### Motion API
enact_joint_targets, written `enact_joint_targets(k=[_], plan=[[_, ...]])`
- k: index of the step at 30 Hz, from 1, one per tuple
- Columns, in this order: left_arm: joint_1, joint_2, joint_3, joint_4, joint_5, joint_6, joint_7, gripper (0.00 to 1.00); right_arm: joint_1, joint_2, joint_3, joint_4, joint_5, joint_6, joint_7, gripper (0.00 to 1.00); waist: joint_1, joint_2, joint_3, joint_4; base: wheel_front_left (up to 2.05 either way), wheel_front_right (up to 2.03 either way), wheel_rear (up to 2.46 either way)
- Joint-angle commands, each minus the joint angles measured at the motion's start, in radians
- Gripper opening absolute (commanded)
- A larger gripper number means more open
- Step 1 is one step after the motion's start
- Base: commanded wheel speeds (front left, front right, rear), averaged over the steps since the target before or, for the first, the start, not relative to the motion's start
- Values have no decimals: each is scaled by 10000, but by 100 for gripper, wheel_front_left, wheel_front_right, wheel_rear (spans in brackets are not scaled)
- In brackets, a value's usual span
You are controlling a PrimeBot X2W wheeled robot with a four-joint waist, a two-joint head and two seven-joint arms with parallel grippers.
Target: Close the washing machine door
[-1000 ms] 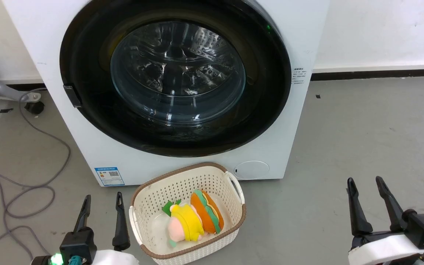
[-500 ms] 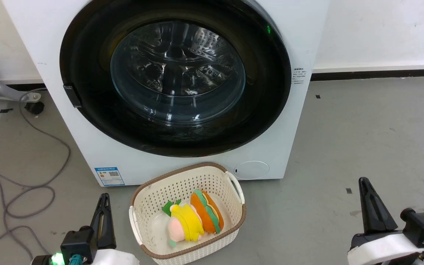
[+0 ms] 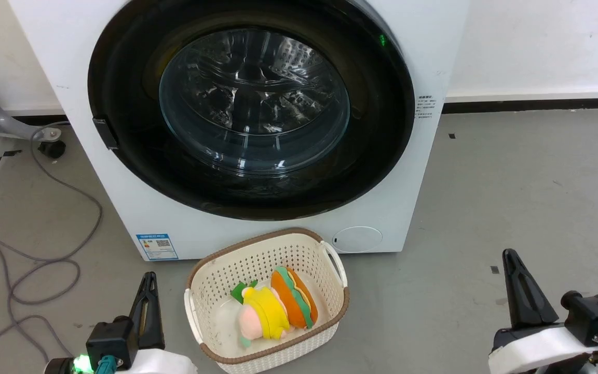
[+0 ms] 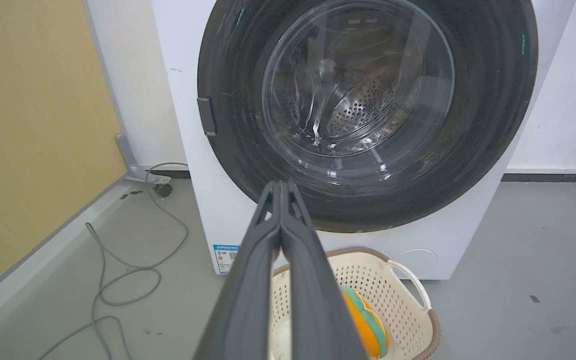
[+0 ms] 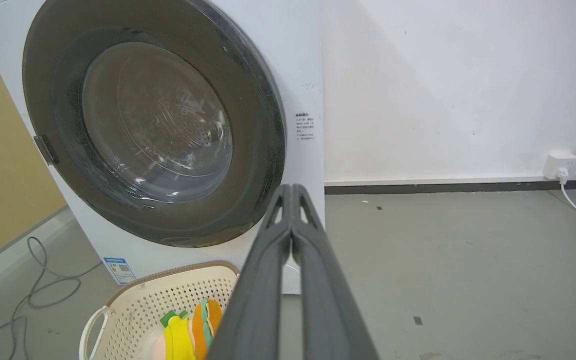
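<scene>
A glossy black-rimmed round glass washing machine door [image 3: 251, 104] sits closed on the white front-loading washing machine [image 3: 278, 234]. Before it, a cream perforated plastic basket [image 3: 278, 358] holds colourful plush toys [image 3: 273, 311]. The left gripper [image 3: 149, 278] and right gripper [image 3: 510, 255] are pinched together, empty.

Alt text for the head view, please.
A white washing machine with its round black door apparently closed flush. A cream basket holding plush toys sits before it; the left gripper and right gripper, both shut, flank it below.

Both arms wore smooth white covers [image 3: 532, 349] with black boxy blocks [image 3: 589, 317]. The left gripper [image 3: 149, 278] and the right gripper [image 3: 510, 255] had long, dark, pointy fingers [image 3: 525, 296]. A green light [image 3: 80, 364] glowed beside a blue-green plug [image 3: 103, 365].
</scene>
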Motion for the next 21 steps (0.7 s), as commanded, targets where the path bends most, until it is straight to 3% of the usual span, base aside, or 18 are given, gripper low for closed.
enact_joint_targets(k=[1,21], plan=[[-76,1,-4,-57,96,-38,40,0,45,10,33,-86,-118,-2,48,0,1,-1,2,5,0,0,0],[-149,2,-13,-229,183,-186,448,0,83,19,137,-333,-352,-3,458,0,1,-1,45,129,0,0,0]])
